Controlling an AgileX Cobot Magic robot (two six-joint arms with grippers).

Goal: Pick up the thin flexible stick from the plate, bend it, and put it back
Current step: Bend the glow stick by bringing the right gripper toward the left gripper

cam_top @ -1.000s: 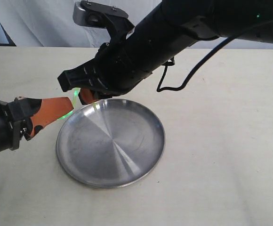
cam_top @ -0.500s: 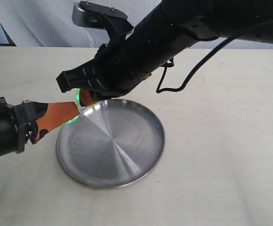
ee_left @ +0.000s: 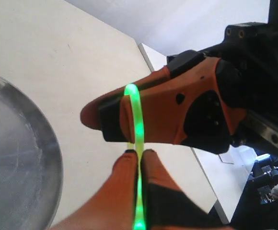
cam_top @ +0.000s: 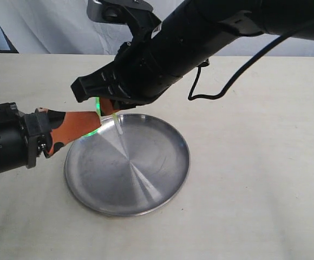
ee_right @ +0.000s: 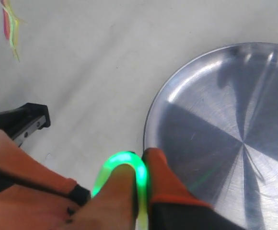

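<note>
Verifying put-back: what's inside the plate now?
Only bare steel shows in the plate. The stick is clamped, bent, between left gripper and right gripper over its rim, tip hanging above the dish. The rim under them is covered.

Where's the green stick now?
Exterior view, left of centre: the stick arcs between the left gripper and right gripper, over the plate's left rim.

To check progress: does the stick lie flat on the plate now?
No, the stick is bent into an arch, pinched by the left gripper and the right gripper.
</note>
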